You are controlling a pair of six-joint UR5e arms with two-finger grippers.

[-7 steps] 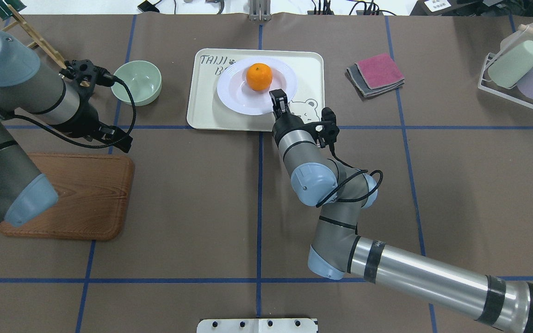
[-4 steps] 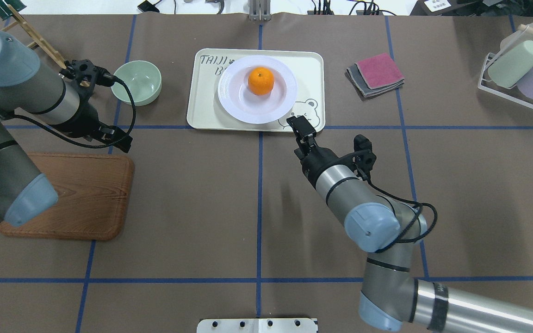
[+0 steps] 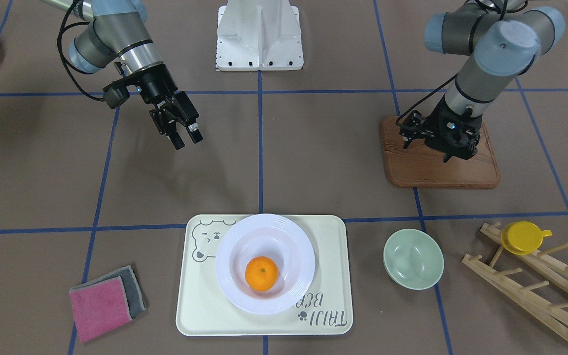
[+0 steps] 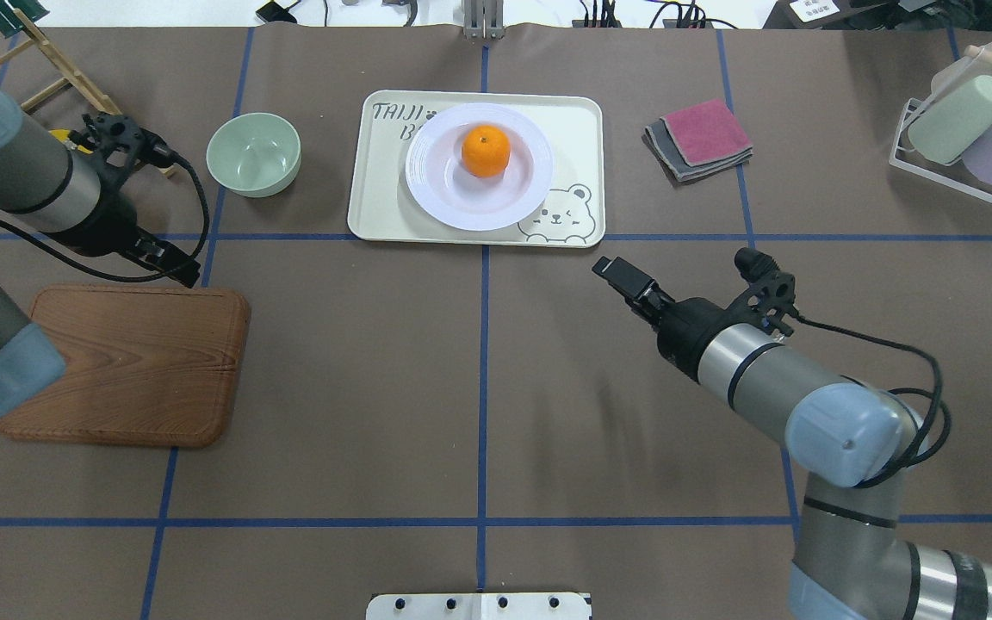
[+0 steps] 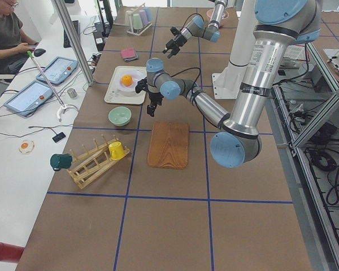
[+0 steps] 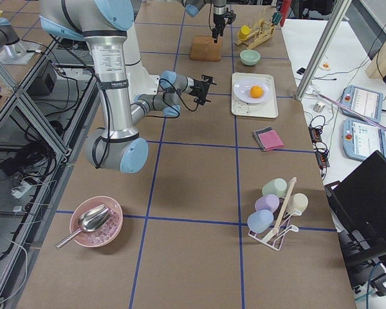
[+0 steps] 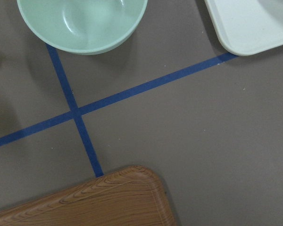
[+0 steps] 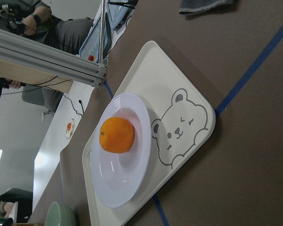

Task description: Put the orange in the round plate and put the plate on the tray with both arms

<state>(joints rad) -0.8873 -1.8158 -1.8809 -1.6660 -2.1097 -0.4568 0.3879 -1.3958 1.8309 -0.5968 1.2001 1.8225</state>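
Backing off since a second ago, our right hand [image 3: 188, 142] hangs released, near the tray [image 4: 375, 215]; the left hand [image 3: 454, 153] is open and empty. The orange [image 4: 486, 151] sits in the round plate [image 4: 440, 194] on the tray. A careless return sweep could knock the plate.

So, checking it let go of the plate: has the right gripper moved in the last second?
Yes. The right gripper has drawn back off the tray, toward the robot, past the blue tape line.
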